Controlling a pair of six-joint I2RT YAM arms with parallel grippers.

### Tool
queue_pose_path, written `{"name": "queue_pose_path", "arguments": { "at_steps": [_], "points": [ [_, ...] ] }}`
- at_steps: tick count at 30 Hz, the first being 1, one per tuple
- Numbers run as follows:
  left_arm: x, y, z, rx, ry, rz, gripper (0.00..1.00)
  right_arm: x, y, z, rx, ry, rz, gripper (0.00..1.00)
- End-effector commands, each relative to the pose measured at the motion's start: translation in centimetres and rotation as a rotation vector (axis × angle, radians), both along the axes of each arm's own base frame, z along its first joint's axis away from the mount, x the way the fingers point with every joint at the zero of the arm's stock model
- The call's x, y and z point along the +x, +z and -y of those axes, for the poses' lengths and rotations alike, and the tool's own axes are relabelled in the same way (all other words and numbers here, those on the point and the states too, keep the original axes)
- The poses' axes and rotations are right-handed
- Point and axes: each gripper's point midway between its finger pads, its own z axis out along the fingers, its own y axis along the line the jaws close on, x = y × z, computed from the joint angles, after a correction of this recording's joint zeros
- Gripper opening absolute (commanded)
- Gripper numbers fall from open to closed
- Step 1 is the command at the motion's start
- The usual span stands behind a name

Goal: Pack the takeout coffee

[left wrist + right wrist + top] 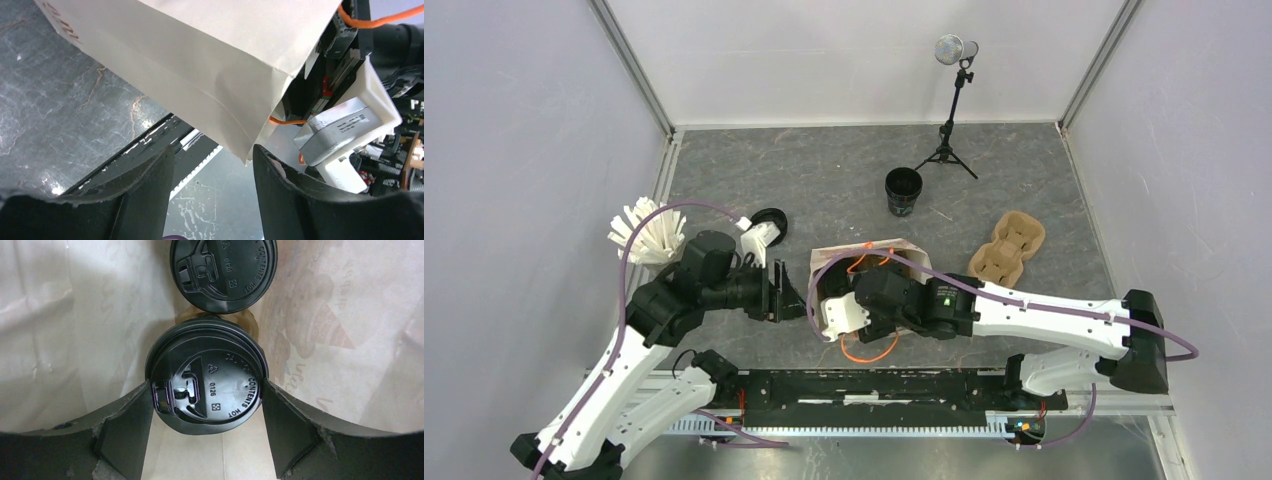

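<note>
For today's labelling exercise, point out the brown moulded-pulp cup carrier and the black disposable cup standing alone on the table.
Brown moulded-pulp cup carrier [1007, 250]: top view, its middle ridge.
Black disposable cup [903, 203]: top view, its side wall.

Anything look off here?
Yes: one cup stands lidless on the table beyond the bag, and what looks like its lid lies apart near the left arm. The held cup and its neighbour inside the bag are lidded.
</note>
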Motion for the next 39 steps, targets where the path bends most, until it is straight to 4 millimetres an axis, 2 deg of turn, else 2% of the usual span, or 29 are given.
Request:
{"name": "queue_pose_path", "arguments": {
  "at_steps": [1,5,11,15,22,27,31,34,39],
  "points": [
    [-0.2,0.9,-0.8,0.001,0.095,-0.063,0.66,-0.3,0.4,-0.9,0.094,-0.016,0.012,0.62],
    [0.0,0.7,-0.4,0.019,0.077,-0.082,0.66,-0.7,0.1,-1.3,0.118,-0.022,0.019,0.62],
    [0.4,1.6,0.4,-0.023,0.055,-0.058,0.70,-1.3,-0.1,-2.4,0.168,-0.042,0.008,0.62],
    [0.5,0.7,0.2,-0.015,0.079,-0.065,0.70,-1.5,-0.2,-2.5,0.196,-0.049,0.010,0.61],
    [2.5,-0.5,-0.5,0.053,0.151,-0.026,0.62,-1.5,0.2,-1.7,0.210,-0.042,0.022,0.62],
    [2.7,-0.2,0.7,0.015,0.100,-0.028,0.59,-1.4,0.7,-1.7,0.203,-0.041,0.029,0.62],
    [2.7,-0.5,0.9,0.022,0.085,-0.022,0.56,-1.4,1.0,-1.6,0.203,-0.053,0.028,0.62],
    [2.8,-1.3,0.8,0.045,0.076,-0.030,0.51,-1.4,1.1,-1.5,0.196,-0.057,0.027,0.62],
    [3.2,-1.2,0.8,0.056,0.072,-0.009,0.36,-1.2,1.2,-1.2,0.182,-0.062,0.037,0.62]
  ]
}}
